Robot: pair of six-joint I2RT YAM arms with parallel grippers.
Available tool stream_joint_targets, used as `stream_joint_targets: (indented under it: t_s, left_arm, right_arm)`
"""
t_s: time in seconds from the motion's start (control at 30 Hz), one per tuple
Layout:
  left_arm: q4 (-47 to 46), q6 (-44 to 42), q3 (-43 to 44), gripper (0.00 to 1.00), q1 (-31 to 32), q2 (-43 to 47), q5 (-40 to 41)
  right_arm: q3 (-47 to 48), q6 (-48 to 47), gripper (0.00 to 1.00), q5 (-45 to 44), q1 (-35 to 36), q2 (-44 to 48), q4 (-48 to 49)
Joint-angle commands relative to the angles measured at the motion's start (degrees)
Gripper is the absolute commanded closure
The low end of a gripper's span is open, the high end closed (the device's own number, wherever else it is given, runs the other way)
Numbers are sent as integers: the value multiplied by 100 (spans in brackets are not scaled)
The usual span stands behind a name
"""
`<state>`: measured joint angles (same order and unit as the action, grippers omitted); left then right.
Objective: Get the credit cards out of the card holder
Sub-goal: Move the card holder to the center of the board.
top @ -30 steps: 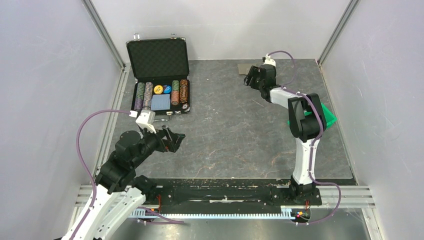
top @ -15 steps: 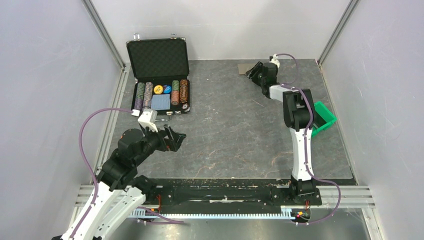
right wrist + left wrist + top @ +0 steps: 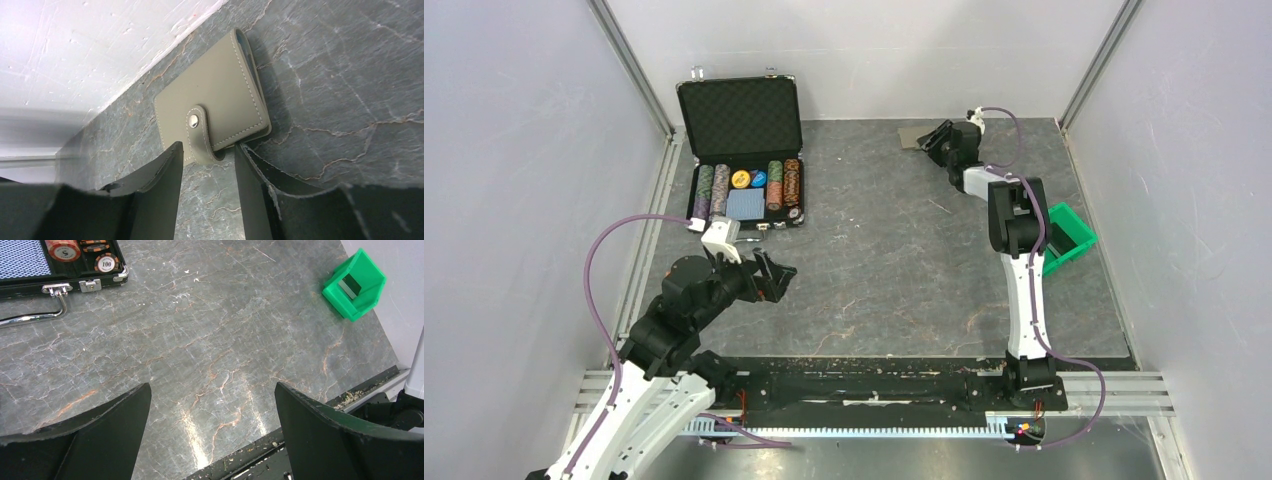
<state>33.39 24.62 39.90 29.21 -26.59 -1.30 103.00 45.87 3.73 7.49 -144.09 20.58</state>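
Note:
The card holder (image 3: 215, 107) is a closed tan wallet with a snapped strap, lying flat by the back wall; it also shows in the top view (image 3: 911, 137). A thin pale-blue edge (image 3: 239, 35) peeks out at its far corner; the credit cards are otherwise hidden inside. My right gripper (image 3: 208, 147) is open, low over the table, with its fingertips on either side of the strap's looped end. In the top view the right gripper (image 3: 936, 143) sits at the wallet's right edge. My left gripper (image 3: 212, 390) is open and empty above the table's front left, also seen from the top (image 3: 774, 277).
An open black chip case (image 3: 746, 150) with chips stands at the back left; its front edge and handle show in the left wrist view (image 3: 60, 265). A green plastic bin (image 3: 1064, 235) sits at the right, also in the left wrist view (image 3: 354, 285). The back wall is just behind the wallet.
My right arm has stretched farther toward the back wall and brought its gripper down to the wallet, uncovering the green bin. The left arm has barely moved.

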Motion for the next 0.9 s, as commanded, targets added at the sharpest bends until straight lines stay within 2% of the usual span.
stream_joint_targets:
  t_s: [0.0,0.6,0.67,0.8,0.87]
  left_arm:
    - [-101,232,-11,0,-28,-50,112]
    - [-113,128,-25,0,-28,68,23]
    - [-114,117,-31,0,-30,132,42]
    - [-130,121,-60,0,-28,249,109]
    - [-160,116,-80,0,-25,288,111]
  right_arm:
    - [283,93,56,182,-45,-287,-374]
    - [678,416,67,489,-15,-705,-422]
    - [686,445,73,406,-13,-717,-491]
    - [669,457,99,312,-10,-717,-513]
    - [644,376,100,398,-10,-687,-418]
